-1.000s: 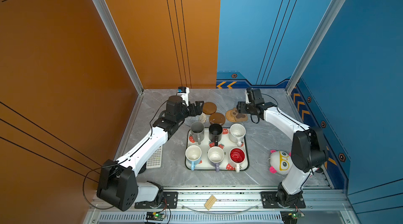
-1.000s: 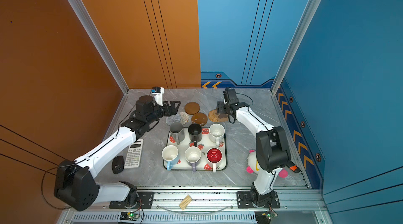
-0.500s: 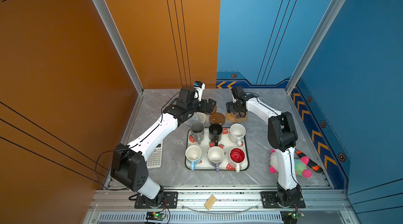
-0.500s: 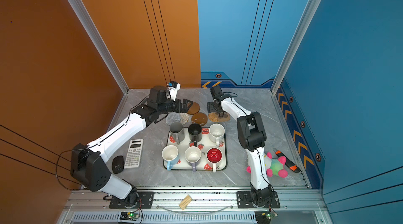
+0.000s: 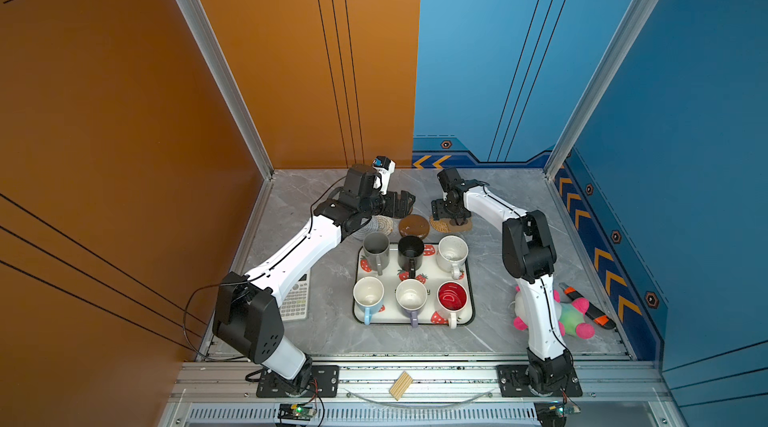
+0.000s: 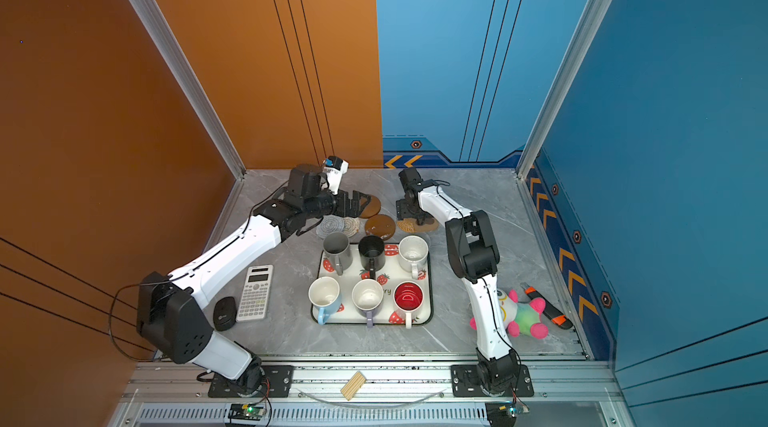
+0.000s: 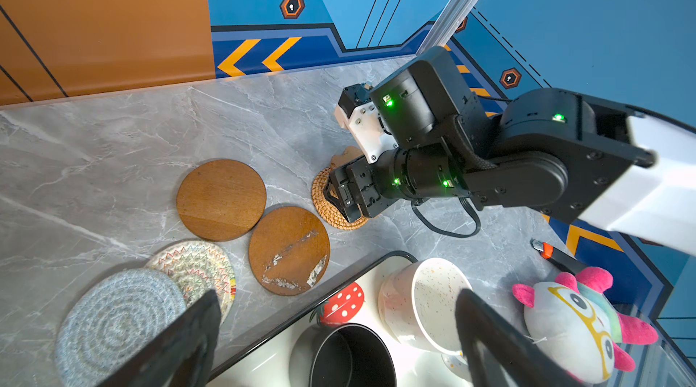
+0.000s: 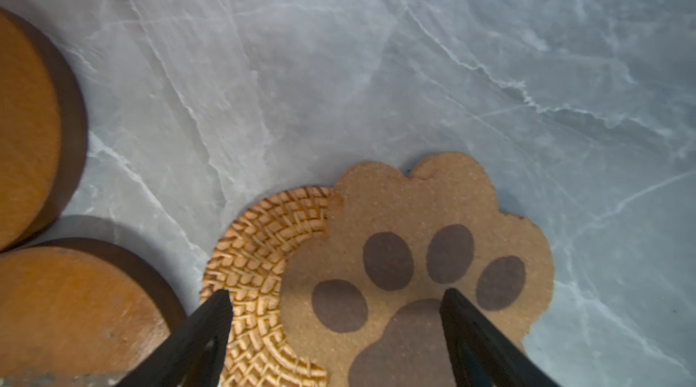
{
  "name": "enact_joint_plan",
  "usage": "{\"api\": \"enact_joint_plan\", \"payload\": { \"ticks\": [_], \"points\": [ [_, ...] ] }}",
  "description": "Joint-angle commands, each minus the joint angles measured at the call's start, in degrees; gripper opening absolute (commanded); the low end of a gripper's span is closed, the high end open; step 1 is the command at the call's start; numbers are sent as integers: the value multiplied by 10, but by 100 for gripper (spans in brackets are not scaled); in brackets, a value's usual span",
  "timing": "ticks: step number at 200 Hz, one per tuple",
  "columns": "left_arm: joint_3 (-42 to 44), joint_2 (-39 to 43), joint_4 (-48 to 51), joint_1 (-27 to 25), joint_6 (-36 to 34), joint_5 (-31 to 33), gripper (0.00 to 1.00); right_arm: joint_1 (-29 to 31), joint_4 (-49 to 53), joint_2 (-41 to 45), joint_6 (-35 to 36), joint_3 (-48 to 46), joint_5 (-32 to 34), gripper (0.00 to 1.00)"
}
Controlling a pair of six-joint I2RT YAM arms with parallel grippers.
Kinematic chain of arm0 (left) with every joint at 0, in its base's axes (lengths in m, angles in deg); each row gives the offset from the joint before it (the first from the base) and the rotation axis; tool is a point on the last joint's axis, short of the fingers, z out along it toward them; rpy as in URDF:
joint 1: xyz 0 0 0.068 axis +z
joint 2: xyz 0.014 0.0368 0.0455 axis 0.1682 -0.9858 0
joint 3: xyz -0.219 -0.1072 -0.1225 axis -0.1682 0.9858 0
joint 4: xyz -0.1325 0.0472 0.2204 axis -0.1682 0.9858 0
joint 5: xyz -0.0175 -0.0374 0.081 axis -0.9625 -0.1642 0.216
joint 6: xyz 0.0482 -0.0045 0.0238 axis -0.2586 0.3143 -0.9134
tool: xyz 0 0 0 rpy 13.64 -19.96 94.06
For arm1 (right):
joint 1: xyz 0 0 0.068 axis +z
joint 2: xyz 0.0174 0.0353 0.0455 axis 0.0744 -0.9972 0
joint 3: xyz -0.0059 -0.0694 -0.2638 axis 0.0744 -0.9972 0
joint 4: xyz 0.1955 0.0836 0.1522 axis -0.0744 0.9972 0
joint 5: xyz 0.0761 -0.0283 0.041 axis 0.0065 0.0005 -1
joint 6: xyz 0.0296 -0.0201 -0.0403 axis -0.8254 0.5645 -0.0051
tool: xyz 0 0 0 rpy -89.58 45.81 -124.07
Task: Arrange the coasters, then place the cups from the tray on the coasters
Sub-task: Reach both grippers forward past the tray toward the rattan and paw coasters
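The coasters lie in a row behind the tray: grey woven, cream woven, two wooden discs, tan rattan, with the paw-print one overlapping it. Six cups stand on the tray: tall grey, black, speckled white, blue-sided, lilac-sided, red-inside. My left gripper hovers open and empty over the far wooden disc. My right gripper points down, open, low over the rattan and paw-print coasters.
A calculator and a black oval device lie left of the tray under my left arm. A plush toy and an orange-black tool lie at the right. Walls close the back and sides.
My left gripper reached further right, over the wooden discs. My right gripper swung left and came down over the rattan and paw-print coasters. Both jaws opened wider.
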Motion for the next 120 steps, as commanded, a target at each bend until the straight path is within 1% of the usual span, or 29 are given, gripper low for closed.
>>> {"api": "enact_joint_plan", "payload": {
  "ticks": [1,120],
  "points": [
    [-16,-6,5,-8,-10,-8,98,-8,28,-4,-8,4,22,86],
    [-14,2,5,-23,-12,-2,99,-35,27,19,-23,-38,3,79]
  ]
}}
